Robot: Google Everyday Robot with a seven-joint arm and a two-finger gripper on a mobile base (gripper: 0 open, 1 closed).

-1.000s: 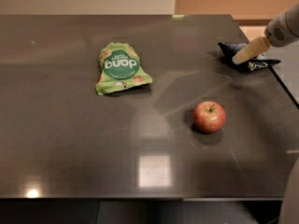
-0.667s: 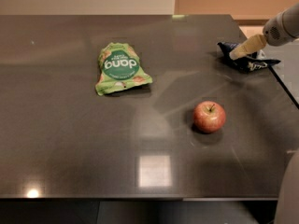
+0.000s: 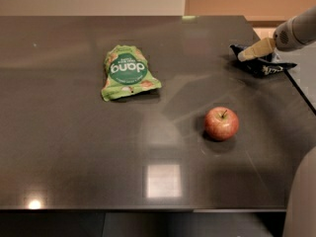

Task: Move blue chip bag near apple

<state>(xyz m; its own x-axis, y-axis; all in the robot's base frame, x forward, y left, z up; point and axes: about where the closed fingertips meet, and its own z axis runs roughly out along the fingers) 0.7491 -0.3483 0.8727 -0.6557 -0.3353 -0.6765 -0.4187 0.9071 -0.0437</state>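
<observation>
Reaching in over the right edge of the table (image 3: 74,147), the grey arm (image 3: 297,31) ends in the gripper (image 3: 245,55), which slants down and to the left onto the blue chip bag (image 3: 266,67) near the far right corner. Its tan tip lies against the bag's near-left part; the gripper is open, not clamped on the foil. The blue chip bag lies crumpled on the dark tabletop, right by the right edge, with pale markings showing on its right end. The apple (image 3: 221,124) stands upright with its stem up, well apart from the bag, closer to the near edge and a little further in from the right edge. A flat green bag (image 3: 127,72) marked "dang", its lettering upside down, lies towards the middle of the table, well to the left of both apple and gripper. A square patch of reflected light (image 3: 162,180) shows on the surface near the near edge, and a smaller bright spot (image 3: 34,204) sits towards the near left corner
</observation>
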